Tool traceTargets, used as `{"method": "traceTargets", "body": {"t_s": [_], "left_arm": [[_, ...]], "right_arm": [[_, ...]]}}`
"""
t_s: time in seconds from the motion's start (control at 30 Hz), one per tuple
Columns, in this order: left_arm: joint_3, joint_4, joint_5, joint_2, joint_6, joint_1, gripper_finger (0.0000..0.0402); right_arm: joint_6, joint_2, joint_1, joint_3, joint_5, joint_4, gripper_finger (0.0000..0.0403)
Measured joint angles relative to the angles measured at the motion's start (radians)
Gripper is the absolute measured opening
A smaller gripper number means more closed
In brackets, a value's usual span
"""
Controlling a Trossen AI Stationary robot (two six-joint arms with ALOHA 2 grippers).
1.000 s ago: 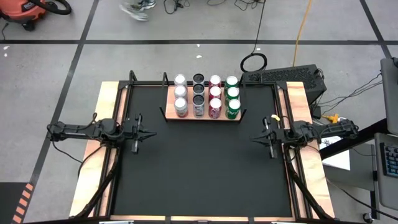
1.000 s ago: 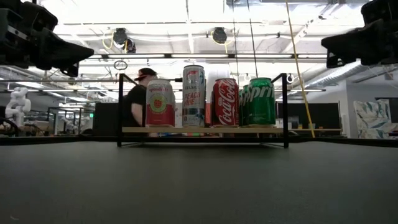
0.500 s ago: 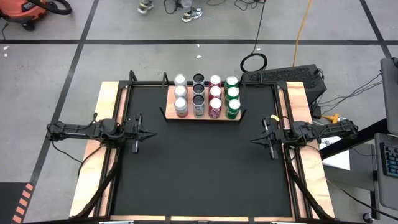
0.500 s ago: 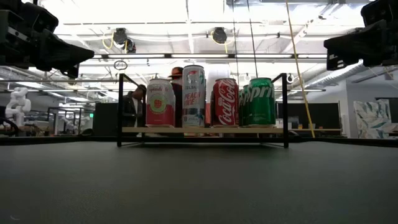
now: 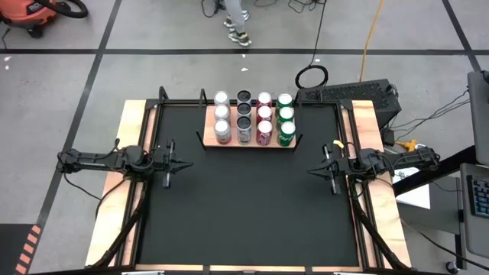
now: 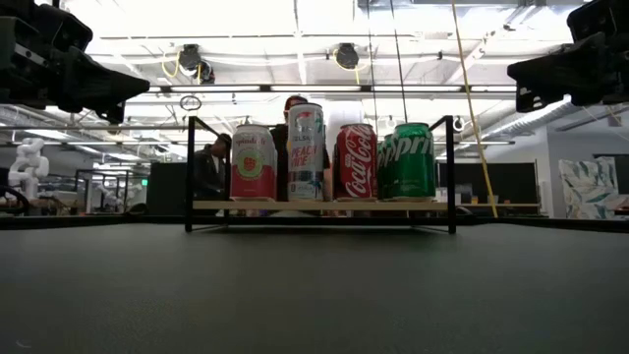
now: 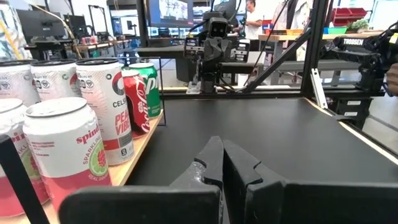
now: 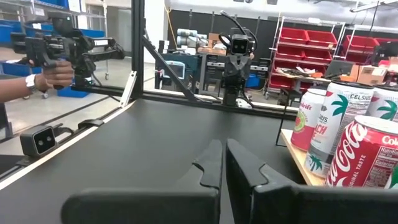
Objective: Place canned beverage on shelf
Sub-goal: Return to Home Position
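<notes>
The shelf (image 5: 249, 146) sits at the far middle of the black counter (image 5: 244, 214). It is full: twelve cans (image 5: 264, 112) stand upright on it, four abreast and three deep.

From counter height the front row reads, left to right:
- a pink can (image 6: 253, 163)
- a tall white can (image 6: 306, 152)
- a red cola can (image 6: 356, 162)
- a green can (image 6: 409, 161)

All four rest on the wooden board (image 6: 211, 206) between its black end brackets. The rows behind are mostly hidden from that height.

Neither arm is touching anything. The left end effector (image 5: 182, 163) hangs over the left side of the counter and points inward, well apart from the shelf and nearer than its front edge. Its own camera shows the two fingers (image 7: 211, 155) pressed together with nothing between them.

The right end effector (image 5: 315, 169) mirrors it on the right side, also clear of the cans. Its fingers (image 8: 210, 163) are drawn together too, with perhaps a hairline slit between them, and they hold nothing.

Beyond the far edge of the counter, a person's legs (image 5: 238, 21) show on the floor.
</notes>
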Motion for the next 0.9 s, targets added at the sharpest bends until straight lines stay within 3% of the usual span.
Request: {"method": "traceTargets", "body": {"t_s": [0.9], "left_arm": [[0.0,0.0,0.004,0.0,-0.008,0.001,0.0]], "right_arm": [[0.104,0.001,0.0,0.0,0.0,0.006,0.0]]}}
